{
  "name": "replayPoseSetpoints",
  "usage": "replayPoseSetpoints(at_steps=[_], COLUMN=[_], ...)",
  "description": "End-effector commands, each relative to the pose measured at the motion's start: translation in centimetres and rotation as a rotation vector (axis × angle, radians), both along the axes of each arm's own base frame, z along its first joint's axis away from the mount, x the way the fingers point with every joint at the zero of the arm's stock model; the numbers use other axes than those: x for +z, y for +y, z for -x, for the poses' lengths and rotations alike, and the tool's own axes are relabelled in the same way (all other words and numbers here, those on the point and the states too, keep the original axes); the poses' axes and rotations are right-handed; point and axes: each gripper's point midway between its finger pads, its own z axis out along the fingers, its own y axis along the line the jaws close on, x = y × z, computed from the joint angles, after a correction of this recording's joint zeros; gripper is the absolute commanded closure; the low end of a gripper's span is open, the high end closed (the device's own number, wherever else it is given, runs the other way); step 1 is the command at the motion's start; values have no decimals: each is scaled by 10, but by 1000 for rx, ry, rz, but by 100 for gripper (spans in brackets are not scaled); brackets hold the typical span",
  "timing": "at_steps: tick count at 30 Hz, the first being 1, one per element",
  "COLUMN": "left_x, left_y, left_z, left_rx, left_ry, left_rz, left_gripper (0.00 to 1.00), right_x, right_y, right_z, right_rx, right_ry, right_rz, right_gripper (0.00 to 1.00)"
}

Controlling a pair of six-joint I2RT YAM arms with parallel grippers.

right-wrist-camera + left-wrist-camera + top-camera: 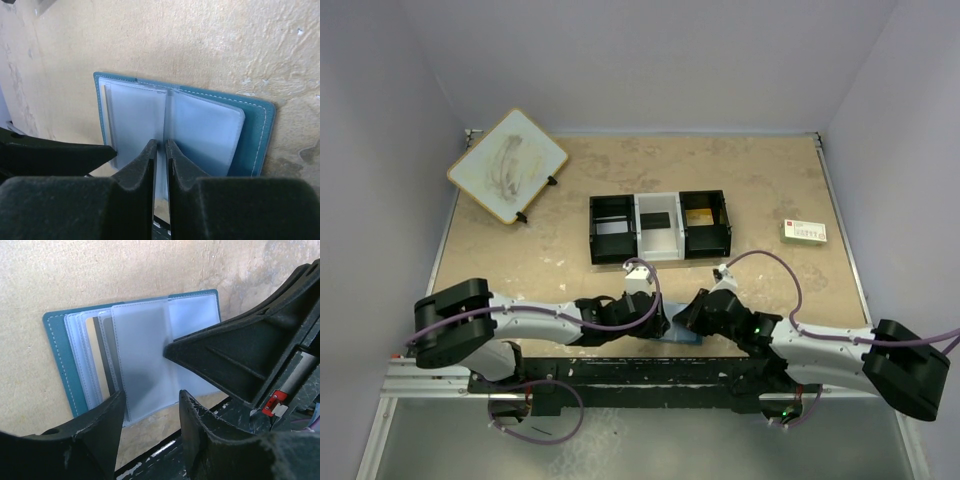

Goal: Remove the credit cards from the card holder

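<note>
On the tabletop (pixel 770 190), on the arms' side of the tray (pixel 660 228), the card holder (pixel 210 130) is lying open with its pockets fanned. The left gripper (pixel 150 402) is holding its jaws apart around the pockets' edge. The right gripper (pixel 161 147) is pinching a pocket leaf at the fold, jaws nearly together.

A black-and-white tray (pixel 613 252) is set in the middle; a white board (pixel 508 165) is laid far left; a small card (pixel 804 232) is laid right.

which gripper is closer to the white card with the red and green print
Right. The right gripper is left of the white card and closer to the arms; the left gripper is further left, at the card holder.
</note>
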Motion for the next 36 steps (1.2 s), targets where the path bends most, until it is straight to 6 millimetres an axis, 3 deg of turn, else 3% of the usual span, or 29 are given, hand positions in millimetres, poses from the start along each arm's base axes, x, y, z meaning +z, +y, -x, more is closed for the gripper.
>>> replayPoseSetpoints(at_steps=[1, 8, 16, 26, 36], left_x=[13, 10, -1, 1, -17], left_y=[-16, -17, -12, -7, -27], left_z=[-1, -5, -11, -16, -4], left_rx=[-18, 13, 73, 83, 5], left_ry=[-14, -15, -14, -45, 4], left_rz=[28, 37, 2, -45, -27], left_gripper=[56, 56, 52, 46, 52], right_x=[-18, -22, -28, -39, -12], right_y=[-24, -30, -36, -38, -24], right_z=[-1, -2, 2, 10, 8], right_rx=[-81, -120, -177, -190, -107], right_ry=[28, 54, 90, 140, 56], right_rz=[103, 139, 108, 93, -7], right_gripper=[86, 91, 88, 90, 68])
